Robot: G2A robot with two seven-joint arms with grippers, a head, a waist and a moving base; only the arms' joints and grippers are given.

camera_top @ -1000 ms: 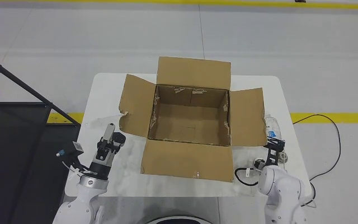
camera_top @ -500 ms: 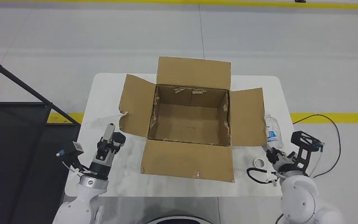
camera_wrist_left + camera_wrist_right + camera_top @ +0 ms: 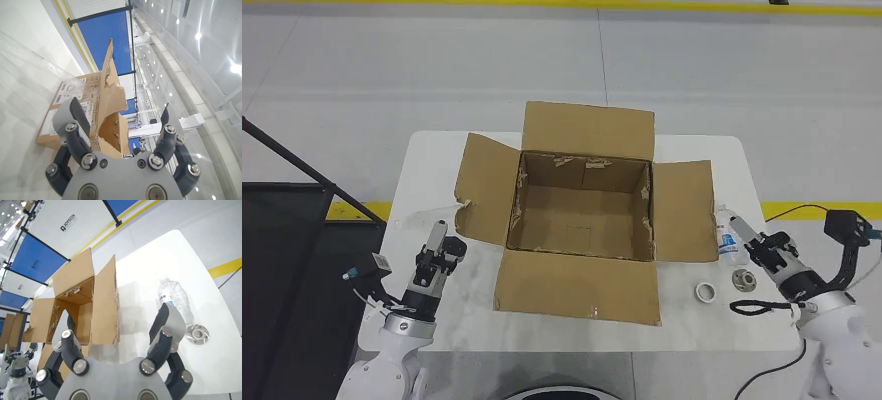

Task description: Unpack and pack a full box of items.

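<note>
Two grippers stand wide and empty, left gripper (image 3: 442,243) lower left, right gripper (image 3: 115,308) beside the water bottle (image 3: 175,298) lying right of the open box (image 3: 587,285); bottle looks slick, crushable, roll-prone: grip mid-body, gently.

White table (image 3: 432,160): open box (image 3: 582,215), bottle (image 3: 175,298), flange (image 3: 197,333), perhaps tape roll (image 3: 706,291).

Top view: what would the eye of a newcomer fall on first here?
The big cardboard box in the middle of the white table, all four flaps spread open and nothing inside. Next, the clear water bottle lying on its side beside the box's right flap, with the right gripper close by, jaws open.
</note>
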